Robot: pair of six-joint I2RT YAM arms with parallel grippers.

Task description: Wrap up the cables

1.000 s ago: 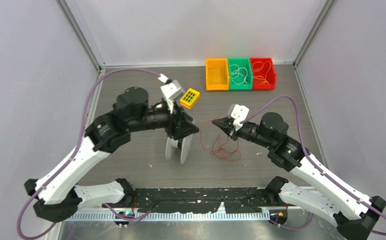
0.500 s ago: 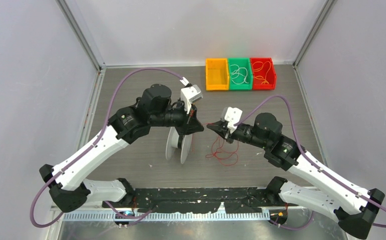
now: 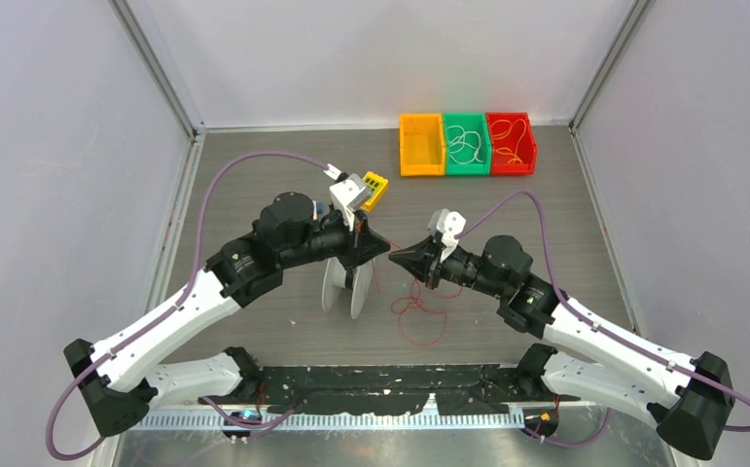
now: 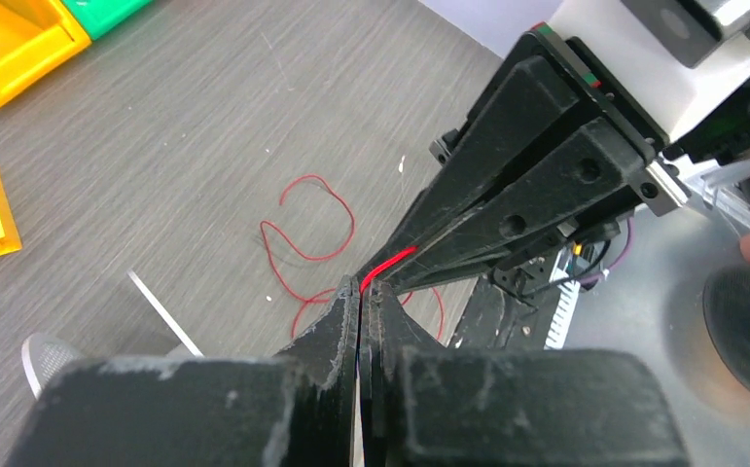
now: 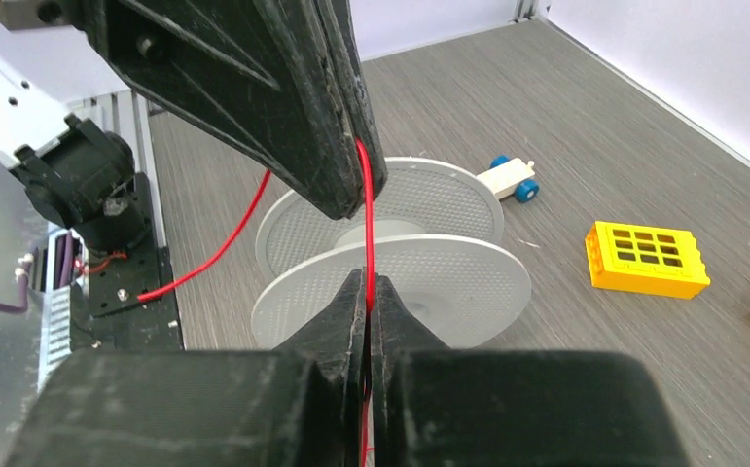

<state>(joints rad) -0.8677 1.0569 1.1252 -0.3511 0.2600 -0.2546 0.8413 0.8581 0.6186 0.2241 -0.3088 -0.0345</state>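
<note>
Clamping red wire, left pincer meeting right pincer, white spool near

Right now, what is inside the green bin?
In the green bin lie thin pale wires, loosely tangled. They cover part of its floor, and whether anything lies beneath them cannot be seen.

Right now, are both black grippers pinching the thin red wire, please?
Yes, left gripper and right gripper are each shut on the thin red wire between their tips.
</note>
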